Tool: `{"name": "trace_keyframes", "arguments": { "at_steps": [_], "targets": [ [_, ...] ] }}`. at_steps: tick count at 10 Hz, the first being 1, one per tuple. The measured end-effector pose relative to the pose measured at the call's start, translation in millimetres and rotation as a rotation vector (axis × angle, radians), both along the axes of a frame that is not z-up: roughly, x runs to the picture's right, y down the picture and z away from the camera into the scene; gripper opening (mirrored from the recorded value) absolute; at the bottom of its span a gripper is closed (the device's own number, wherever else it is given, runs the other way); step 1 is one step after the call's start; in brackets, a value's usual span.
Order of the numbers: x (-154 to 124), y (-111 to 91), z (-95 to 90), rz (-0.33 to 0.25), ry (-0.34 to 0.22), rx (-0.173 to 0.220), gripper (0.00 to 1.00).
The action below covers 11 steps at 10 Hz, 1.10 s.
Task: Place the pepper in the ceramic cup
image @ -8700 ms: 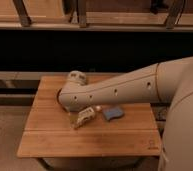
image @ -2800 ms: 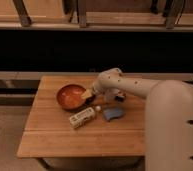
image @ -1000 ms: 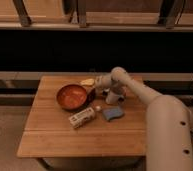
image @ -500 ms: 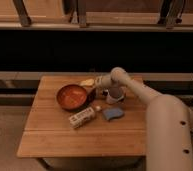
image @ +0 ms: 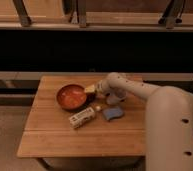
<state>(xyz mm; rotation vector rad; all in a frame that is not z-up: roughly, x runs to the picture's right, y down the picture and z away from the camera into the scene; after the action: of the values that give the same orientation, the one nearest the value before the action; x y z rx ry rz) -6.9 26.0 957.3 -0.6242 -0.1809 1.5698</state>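
Note:
My gripper [image: 92, 90] is at the end of the pale arm that reaches in from the right. It hangs just over the right rim of the orange-red bowl [image: 70, 97]. A yellowish part shows at its tip. The ceramic cup [image: 113, 98] is a small whitish upright cup just right of the gripper, partly hidden under the arm's wrist. The dark red pepper seems to lie on the table at the bowl's right rim, just under the gripper tip; it is not in the gripper.
A pale labelled bottle [image: 82, 117] with a white cap lies on its side in front of the bowl. A blue sponge [image: 112, 113] lies in front of the cup. The wooden table [image: 55, 140] ends at a dark gap behind.
Over the last second the arm has hardly moved. Before that it swung from covering the bowl to reaching between the bowl and the cup.

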Motion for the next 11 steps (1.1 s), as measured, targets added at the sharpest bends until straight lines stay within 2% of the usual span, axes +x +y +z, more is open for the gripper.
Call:
{"name": "trace_keyframes", "arguments": {
  "at_steps": [3,6,8,11],
  "targets": [
    [-19.5,-4.3,-16.5,-0.013,0.038,0.035,0.80],
    [-24.6,-15.4,-25.4,0.023,0.061,0.061,0.80],
    [-27.4,-24.9,-28.3,0.085,0.049,0.056,0.80],
    [-33.2,-32.3,-24.5,0.145,0.018,0.033,0.80]
  ]
}}
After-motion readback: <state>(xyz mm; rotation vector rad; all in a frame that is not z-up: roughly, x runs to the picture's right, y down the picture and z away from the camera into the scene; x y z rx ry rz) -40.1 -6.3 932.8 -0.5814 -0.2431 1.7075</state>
